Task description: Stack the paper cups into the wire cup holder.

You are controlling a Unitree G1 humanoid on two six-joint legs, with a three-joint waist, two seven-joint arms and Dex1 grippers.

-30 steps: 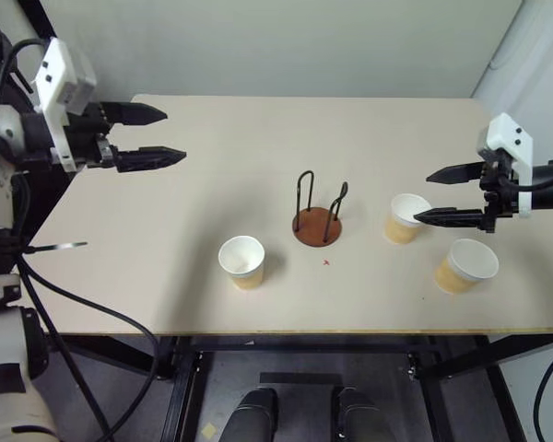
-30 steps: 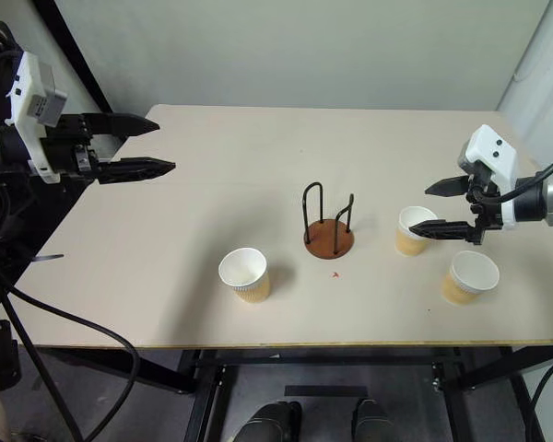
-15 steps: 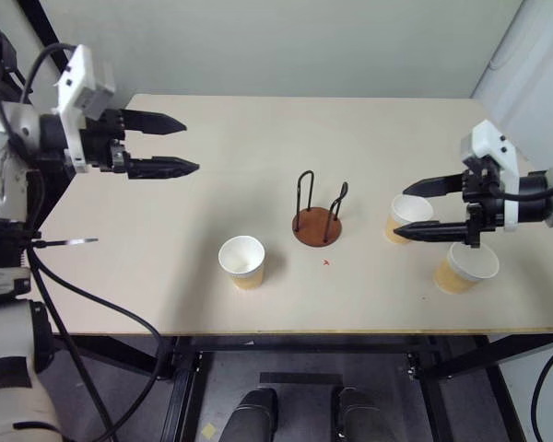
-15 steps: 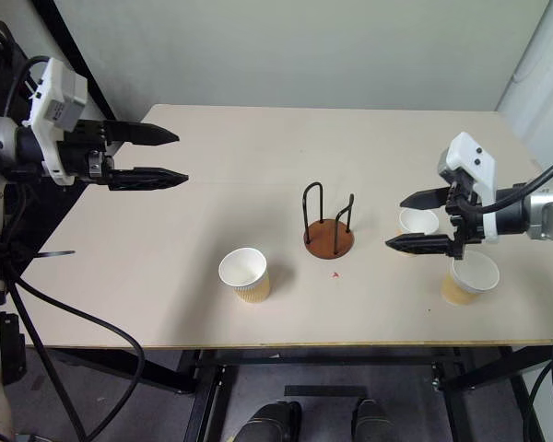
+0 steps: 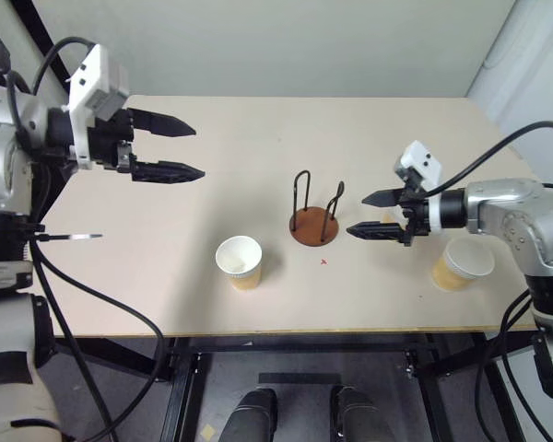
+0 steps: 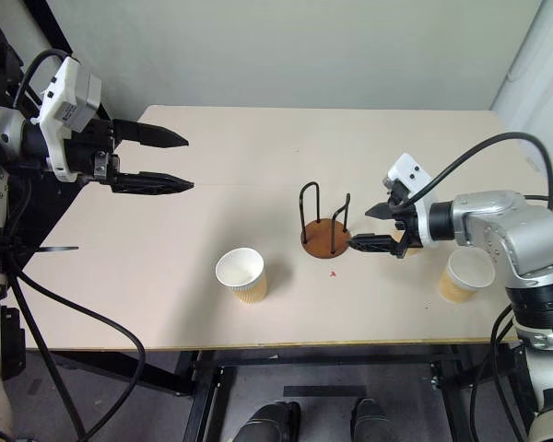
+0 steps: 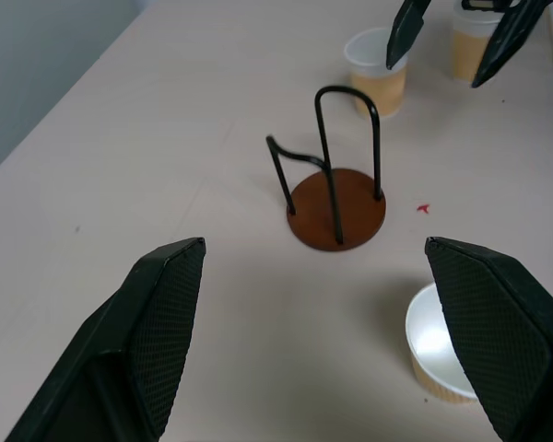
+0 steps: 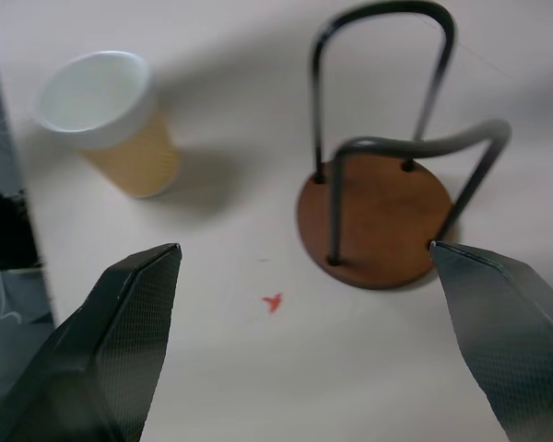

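The wire cup holder [image 5: 315, 226], a brown disc with two black loops, stands empty mid-table. One paper cup [image 5: 239, 261] stands upright to its front left, another [image 5: 461, 263] near the right front edge. A third cup [image 7: 378, 78] stands just right of the holder, largely hidden under my right hand in the eye views. My right gripper [image 5: 357, 215] is open and holds nothing; its fingertips reach past that cup to just beside the holder's base. My left gripper [image 5: 198, 152] hangs open and empty above the table's far left.
The pale table [image 5: 258, 120] runs to a wall at the back. A small red mark [image 5: 323, 261] sits just in front of the holder. Black cables hang off the table's left side.
My right gripper has swung left and down, from beside the two right-hand cups to right next to the holder, still open. The left gripper has moved a little to the right and toward the front.
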